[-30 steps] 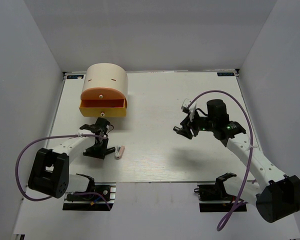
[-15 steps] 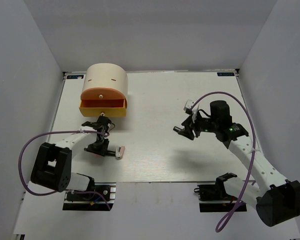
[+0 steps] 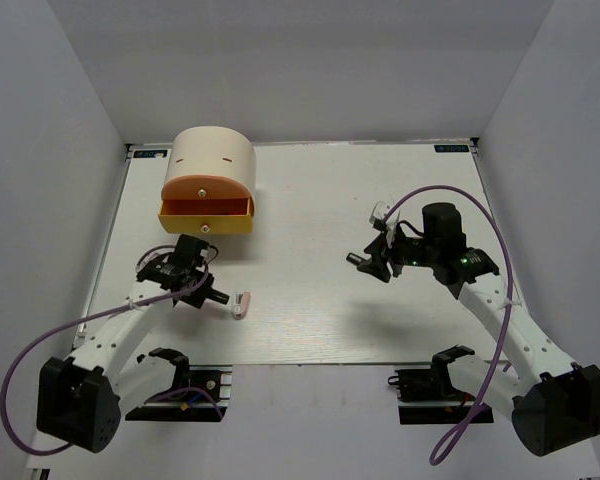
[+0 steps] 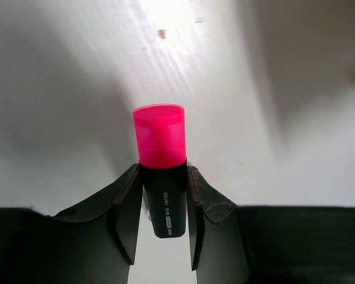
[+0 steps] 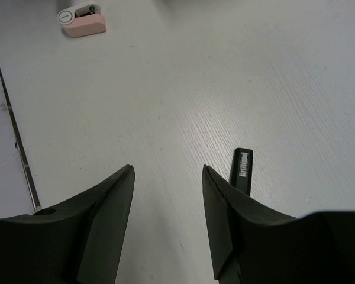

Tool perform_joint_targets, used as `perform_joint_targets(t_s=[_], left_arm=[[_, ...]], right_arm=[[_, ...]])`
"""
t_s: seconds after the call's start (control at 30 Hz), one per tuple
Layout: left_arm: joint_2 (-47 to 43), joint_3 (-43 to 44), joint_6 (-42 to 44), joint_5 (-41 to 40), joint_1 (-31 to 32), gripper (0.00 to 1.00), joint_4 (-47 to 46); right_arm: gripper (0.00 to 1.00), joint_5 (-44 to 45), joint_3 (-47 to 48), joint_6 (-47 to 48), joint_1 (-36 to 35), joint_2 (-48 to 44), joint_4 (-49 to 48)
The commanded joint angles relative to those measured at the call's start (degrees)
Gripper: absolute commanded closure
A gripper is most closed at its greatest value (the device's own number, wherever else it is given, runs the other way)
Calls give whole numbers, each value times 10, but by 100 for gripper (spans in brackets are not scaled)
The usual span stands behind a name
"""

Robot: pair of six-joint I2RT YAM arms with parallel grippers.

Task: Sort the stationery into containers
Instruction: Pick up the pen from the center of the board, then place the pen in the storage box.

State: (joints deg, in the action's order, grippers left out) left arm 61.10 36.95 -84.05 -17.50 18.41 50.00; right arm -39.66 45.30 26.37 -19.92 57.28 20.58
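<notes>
My left gripper (image 4: 163, 171) is shut on a black-bodied highlighter with a pink cap (image 4: 160, 136), which sticks out past the fingertips above the white table. In the top view the left gripper (image 3: 218, 296) sits just left of the stubby white-pink piece (image 3: 242, 303), below the containers. These are an orange drawer (image 3: 208, 188) and an open yellow drawer (image 3: 205, 216) in the cream cylindrical box (image 3: 213, 152). My right gripper (image 3: 365, 262) is open and empty. In the right wrist view (image 5: 167, 170) a black marker body (image 5: 242, 168) lies beside its right finger.
The white-pink piece also shows far off in the right wrist view (image 5: 83, 21). Grey walls enclose the white table (image 3: 310, 200) on three sides. The arm bases and purple cables stand at the near edge.
My left arm has swung its elbow out to the left, and its gripper has turned to point right, toward the white-pink piece. My right gripper has stayed in place.
</notes>
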Motion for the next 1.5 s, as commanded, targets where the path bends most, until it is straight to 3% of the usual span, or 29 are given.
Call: perform_joint_targets(t_s=[0.0,0.2,0.47,0.93,1.47], left_arm=[[-49,45,85,-21,2,100,35],[-66,116,157,-8,2,100,40],[-71,210,162,-2,2,100,10],[-30,234,-30,-82,2,100,-58],[48,278,-83,-142,2,100,-76]], right_arm=[[45,-14,0,6,3,-9,1],[45,-10,3,3,3,0,-3],[45,-2,1,3,4,4,-3],[45,1,1,4,5,12,-1],[45,-3,-3,7,10,10,1]])
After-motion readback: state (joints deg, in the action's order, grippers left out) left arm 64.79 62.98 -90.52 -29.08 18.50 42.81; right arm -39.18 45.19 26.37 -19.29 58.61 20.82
